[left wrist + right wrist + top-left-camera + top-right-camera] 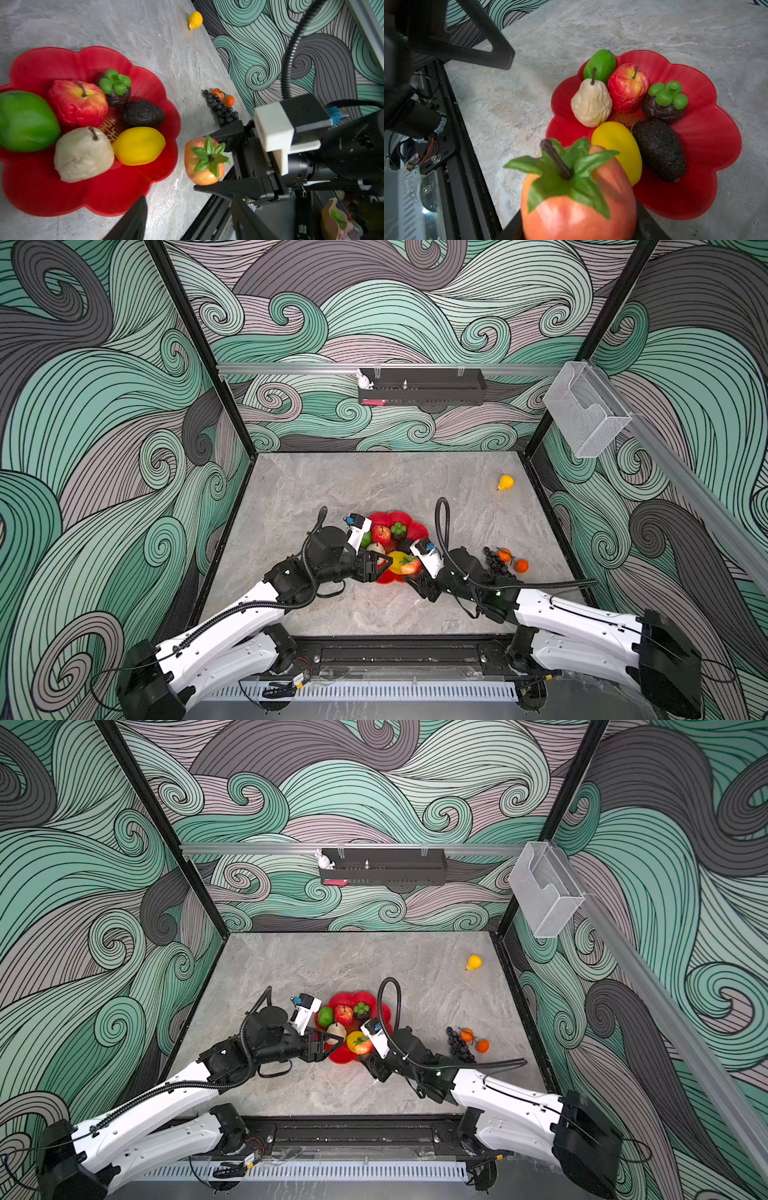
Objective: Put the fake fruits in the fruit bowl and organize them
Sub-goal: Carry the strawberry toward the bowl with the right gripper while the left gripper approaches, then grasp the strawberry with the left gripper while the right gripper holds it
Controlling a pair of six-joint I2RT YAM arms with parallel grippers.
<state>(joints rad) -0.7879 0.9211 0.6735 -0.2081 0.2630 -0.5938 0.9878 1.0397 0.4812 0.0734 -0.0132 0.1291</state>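
The red scalloped fruit bowl [409,519] [41,60] holds a green fruit [25,120], a red apple [79,101], a dark fruit with a green cap [115,89], an avocado [143,114], a yellow lemon [139,145] and a beige pear [83,153]. My right gripper [409,572] [577,224] is shut on an orange-red fruit with a green leafy top [577,197] [204,161], held just off the bowl's near right rim. My left gripper [384,562] [188,199] hangs open and empty by the bowl's near left rim.
A dark grape bunch [494,563] and two tiny oranges [505,555] lie on the table behind the right arm. A small yellow fruit [505,482] sits far back right. A black wall tray [422,385] and a clear mesh bin [586,414] hang on the walls.
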